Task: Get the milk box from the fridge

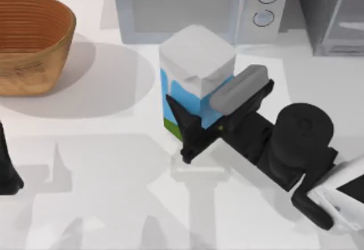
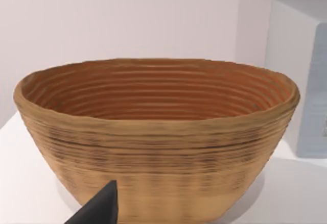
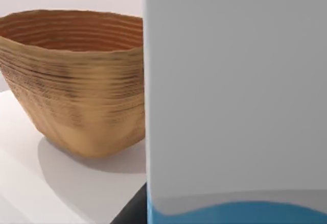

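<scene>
The milk box (image 1: 196, 70), with a white top, blue sides and a green bottom band, stands out in the open at mid-table in front of the microwave. My right gripper (image 1: 199, 119) reaches in from the right and is shut on the milk box; one dark finger (image 1: 183, 127) lies along the carton's near side, while the other is hidden behind it. Up close, the milk box (image 3: 235, 91) shows its white wall and a blue band. The fridge (image 1: 333, 16), dark grey with a pale glassy panel, stands at the back right corner. My left gripper (image 1: 8, 176) is parked at the left edge.
A woven brown basket (image 1: 31, 42) sits at the back left; the basket (image 2: 153, 132) faces the left wrist, and the basket (image 3: 76, 81) lies beyond the carton. A light blue-grey microwave (image 1: 193, 5) with two dials stands at the back centre.
</scene>
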